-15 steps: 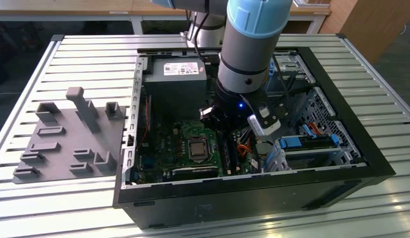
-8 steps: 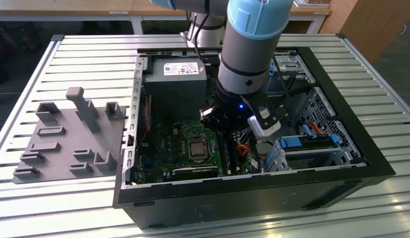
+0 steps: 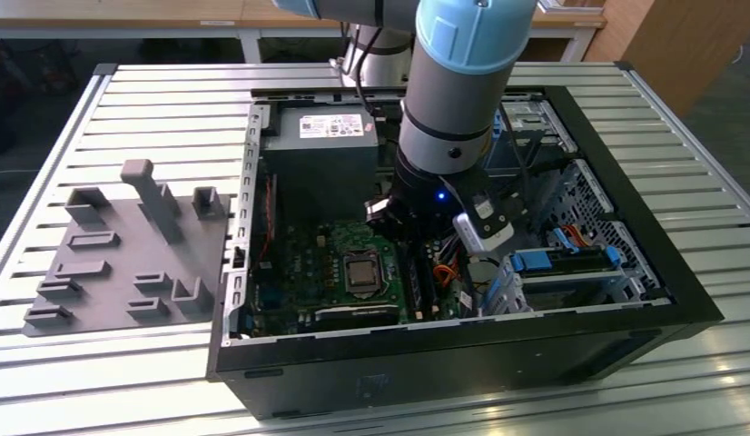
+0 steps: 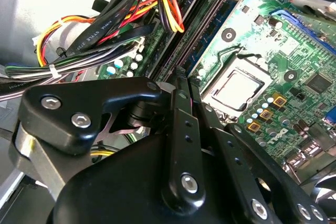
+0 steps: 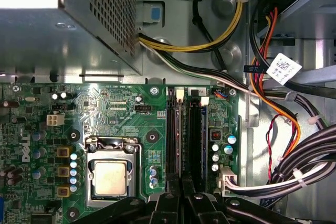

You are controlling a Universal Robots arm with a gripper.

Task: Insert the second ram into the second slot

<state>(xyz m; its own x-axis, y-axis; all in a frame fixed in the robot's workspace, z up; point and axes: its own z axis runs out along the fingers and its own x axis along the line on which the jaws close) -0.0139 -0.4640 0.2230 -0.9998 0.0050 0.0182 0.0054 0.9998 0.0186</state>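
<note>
Exterior view, from its left: a grey fixture plate [image 3: 127,263] with upright pegs lies on the slatted table [image 3: 60,136], beside the open computer case [image 3: 472,350]. Inside the case, the green motherboard [image 3: 314,272] lies by the case's edge nearest that plate, the processor socket [image 3: 360,271] in its middle. Next come the dark memory slots [image 3: 415,286], where the second ram [image 5: 202,135] stands seated, its blue edge visible in the first wrist view. The gripper [image 5: 181,203] hangs directly above those slots, fingers drawn together.
</note>
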